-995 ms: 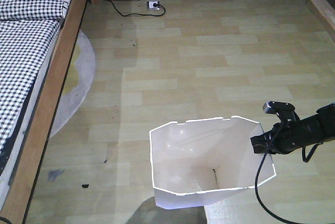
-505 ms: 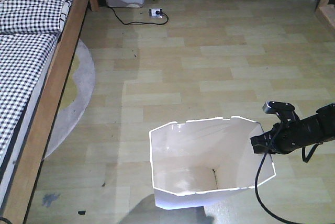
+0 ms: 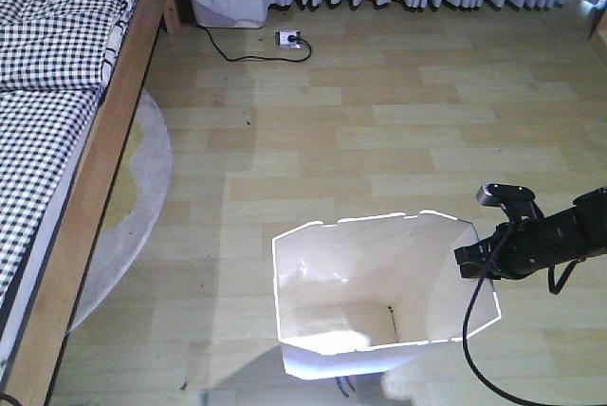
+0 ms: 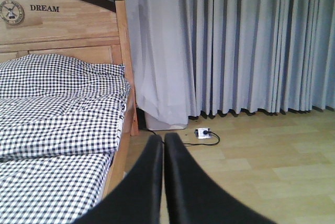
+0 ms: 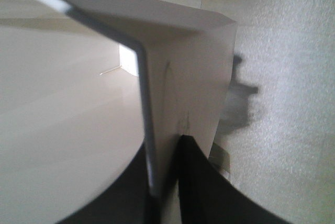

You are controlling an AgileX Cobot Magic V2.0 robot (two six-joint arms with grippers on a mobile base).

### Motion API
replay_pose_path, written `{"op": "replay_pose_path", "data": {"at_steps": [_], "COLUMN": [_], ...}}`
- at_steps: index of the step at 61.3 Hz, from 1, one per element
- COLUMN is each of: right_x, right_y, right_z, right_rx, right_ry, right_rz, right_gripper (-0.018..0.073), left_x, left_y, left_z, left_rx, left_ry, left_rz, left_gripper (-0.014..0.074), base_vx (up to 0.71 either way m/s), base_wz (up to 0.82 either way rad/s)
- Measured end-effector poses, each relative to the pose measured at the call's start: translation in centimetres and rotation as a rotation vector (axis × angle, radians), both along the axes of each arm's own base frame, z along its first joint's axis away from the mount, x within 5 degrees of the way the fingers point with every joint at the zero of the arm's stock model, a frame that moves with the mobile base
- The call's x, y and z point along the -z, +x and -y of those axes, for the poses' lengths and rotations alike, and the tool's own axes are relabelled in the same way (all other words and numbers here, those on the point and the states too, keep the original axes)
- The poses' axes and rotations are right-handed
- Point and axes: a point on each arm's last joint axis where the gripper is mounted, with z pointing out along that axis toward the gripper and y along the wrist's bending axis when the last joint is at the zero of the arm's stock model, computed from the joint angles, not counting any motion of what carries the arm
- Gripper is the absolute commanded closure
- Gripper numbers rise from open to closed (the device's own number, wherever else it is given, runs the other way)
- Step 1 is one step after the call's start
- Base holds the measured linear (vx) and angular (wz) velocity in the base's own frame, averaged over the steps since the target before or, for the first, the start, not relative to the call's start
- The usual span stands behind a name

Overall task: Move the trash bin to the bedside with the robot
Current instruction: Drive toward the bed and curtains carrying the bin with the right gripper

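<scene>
**A:** What's shifted?

**B:** Front view: the floor (image 3: 398, 140) and power strip (image 3: 289, 39) have slid down the frame. The trash bin (image 3: 332, 283) and right gripper (image 3: 471, 261) kept their place, well apart from the bed (image 3: 57, 36) on the left.

**A:** Left wrist?

**B:** The left gripper (image 4: 163, 182) is pressed together, empty, facing the bed.

**A:** Right wrist?

**B:** Jaws pinch the trash bin's wall. It's gripped and travelling; I'd judge reaching the bedside remains.

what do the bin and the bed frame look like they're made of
The bin looks like thin white plastic, smooth and slightly glossy: sheet-thin wall at the rim, light glinting inside. The bed frame looks like light wood, clear-finished, with faint grain.
</scene>
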Motion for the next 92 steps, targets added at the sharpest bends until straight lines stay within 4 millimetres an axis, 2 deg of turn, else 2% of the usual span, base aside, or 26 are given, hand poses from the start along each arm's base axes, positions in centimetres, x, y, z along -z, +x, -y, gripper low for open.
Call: {"op": "replay_pose_path", "data": {"at_steps": [92], "right_x": [0.0], "right_y": [0.01], "right_z": [0.01], "right_rx": [0.001], "right_ry": [0.0], "right_rz": [0.0], "right_gripper": [0.0564], "left_x": [0.0], "left_y": [0.0], "left_z": [0.0], "left_rx": [0.0], "left_ry": [0.0], "left_rz": [0.0], "left_gripper": [0.0603], "base_vx": [0.27], "base_wz": [0.02]}}
